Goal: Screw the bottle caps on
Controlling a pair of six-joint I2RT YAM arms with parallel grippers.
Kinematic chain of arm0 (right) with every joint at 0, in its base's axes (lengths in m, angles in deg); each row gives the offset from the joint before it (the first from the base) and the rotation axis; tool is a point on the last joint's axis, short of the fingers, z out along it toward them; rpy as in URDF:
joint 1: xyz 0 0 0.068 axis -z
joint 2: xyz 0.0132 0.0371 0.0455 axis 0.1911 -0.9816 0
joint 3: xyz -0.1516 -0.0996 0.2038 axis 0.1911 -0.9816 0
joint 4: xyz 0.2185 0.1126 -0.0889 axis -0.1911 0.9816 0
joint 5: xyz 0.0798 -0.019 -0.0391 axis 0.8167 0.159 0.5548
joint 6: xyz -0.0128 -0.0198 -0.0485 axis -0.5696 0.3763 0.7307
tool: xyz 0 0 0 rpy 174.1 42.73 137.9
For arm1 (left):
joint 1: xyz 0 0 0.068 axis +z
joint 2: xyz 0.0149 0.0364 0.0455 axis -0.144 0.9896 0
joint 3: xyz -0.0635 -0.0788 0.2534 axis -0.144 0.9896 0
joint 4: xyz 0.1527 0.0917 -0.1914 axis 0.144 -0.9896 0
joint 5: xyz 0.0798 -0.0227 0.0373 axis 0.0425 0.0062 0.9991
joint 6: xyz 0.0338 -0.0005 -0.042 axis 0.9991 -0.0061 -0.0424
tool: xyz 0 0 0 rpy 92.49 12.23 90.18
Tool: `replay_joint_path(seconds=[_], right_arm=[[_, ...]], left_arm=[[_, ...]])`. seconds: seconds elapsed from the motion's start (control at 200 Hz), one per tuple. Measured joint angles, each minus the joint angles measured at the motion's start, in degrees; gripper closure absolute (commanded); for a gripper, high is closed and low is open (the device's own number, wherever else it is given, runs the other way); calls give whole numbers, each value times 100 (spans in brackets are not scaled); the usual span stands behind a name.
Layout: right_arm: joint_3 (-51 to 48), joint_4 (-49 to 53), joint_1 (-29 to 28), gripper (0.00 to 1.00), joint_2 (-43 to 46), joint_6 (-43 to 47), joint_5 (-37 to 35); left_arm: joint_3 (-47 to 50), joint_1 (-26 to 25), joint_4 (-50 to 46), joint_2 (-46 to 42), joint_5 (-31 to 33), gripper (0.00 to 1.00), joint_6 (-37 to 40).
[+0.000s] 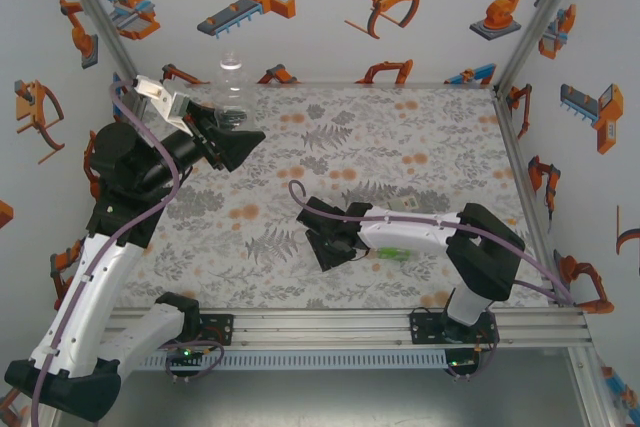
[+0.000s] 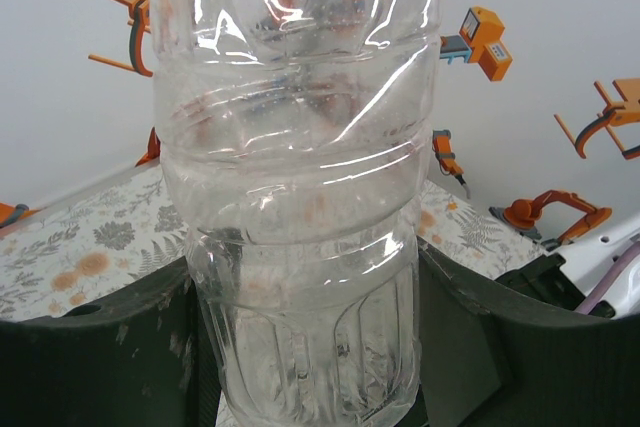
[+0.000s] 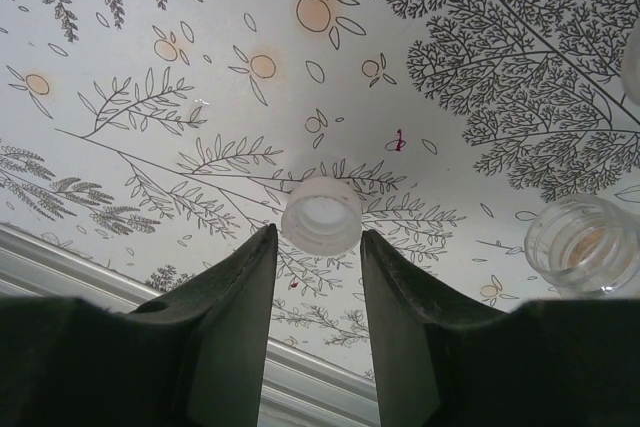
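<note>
My left gripper (image 1: 232, 137) is at the back left, shut on the lower body of a clear uncapped bottle (image 1: 232, 87) that stands upright by the back wall. In the left wrist view the bottle (image 2: 300, 197) sits between the dark fingers (image 2: 100, 347) of that gripper (image 2: 305, 347). My right gripper (image 1: 335, 247) is low over the mat near the front centre. In the right wrist view a white bottle cap (image 3: 321, 214), open side toward the camera, sits between the tips of that gripper (image 3: 318, 232), but neither tip touches it.
The threaded clear mouth of another bottle (image 3: 583, 244) lies just right of the right gripper. A green-tinted bottle (image 1: 395, 252) shows under the right forearm. The metal rail (image 1: 330, 322) runs along the table's near edge. Printed walls close in three sides.
</note>
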Motion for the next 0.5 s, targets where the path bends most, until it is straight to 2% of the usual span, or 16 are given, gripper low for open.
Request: replay_joint_path(seconds=[0.501], right_arm=[[2, -4, -81, 62, 46, 111, -76]], left_arm=[[0, 0, 24, 0, 0, 100, -44]])
